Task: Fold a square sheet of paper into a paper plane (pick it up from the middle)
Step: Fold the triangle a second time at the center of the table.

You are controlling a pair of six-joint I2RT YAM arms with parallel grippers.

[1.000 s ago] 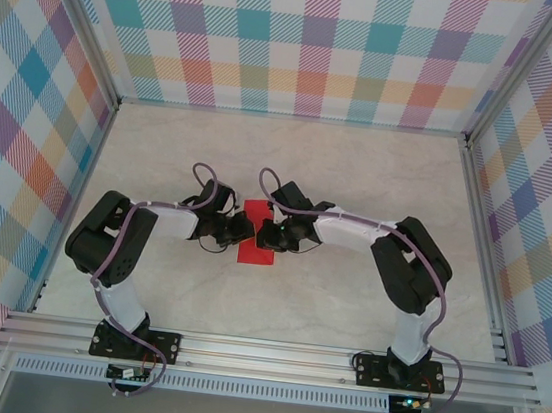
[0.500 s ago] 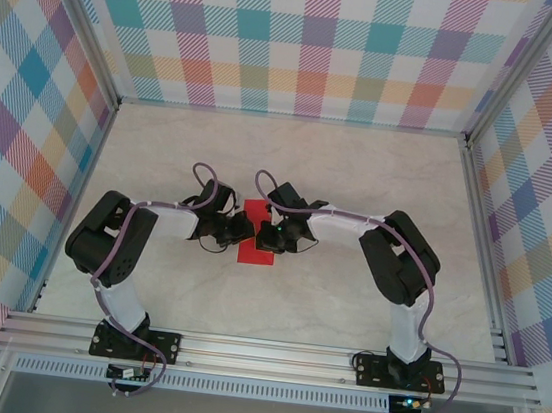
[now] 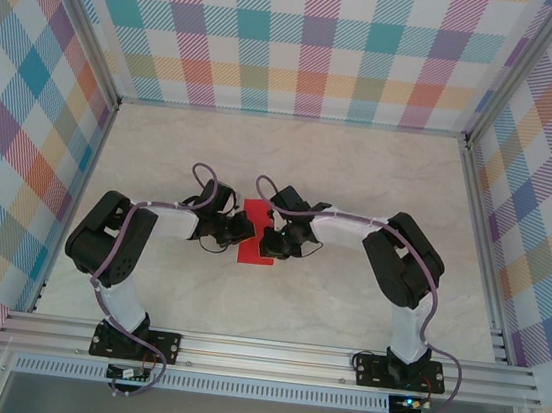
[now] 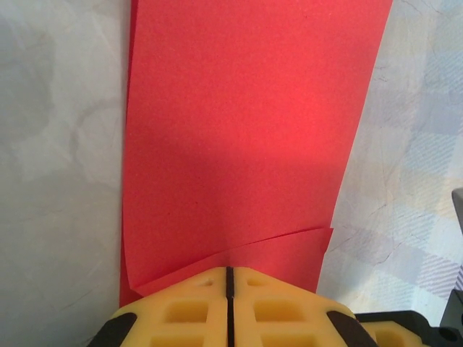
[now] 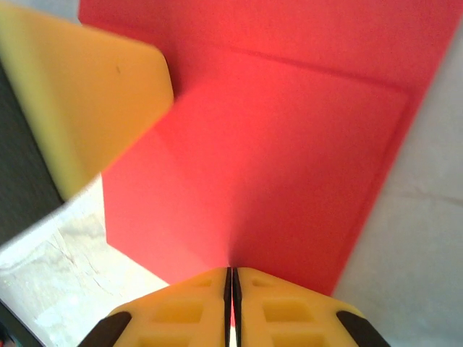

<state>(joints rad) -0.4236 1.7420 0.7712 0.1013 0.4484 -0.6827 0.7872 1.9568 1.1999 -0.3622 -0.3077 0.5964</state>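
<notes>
Red paper (image 3: 253, 255) is seen lying flat in the middle of the pale table (image 3: 344, 306), between the two arms. It is folded into a long strip, and a small flap (image 4: 253, 253) is turned over at one end. The left gripper (image 4: 228, 273) is closed, its yellow fingers (image 4: 181, 311) pressed together, and its tip is set on the paper's edge. The right gripper (image 5: 229, 275) is slightly open, and its tip is set on the paper from the other side.

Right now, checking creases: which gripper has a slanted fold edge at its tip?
The left gripper: a slanted flap of the red paper crosses its tips; the right gripper faces flat paper.
</notes>
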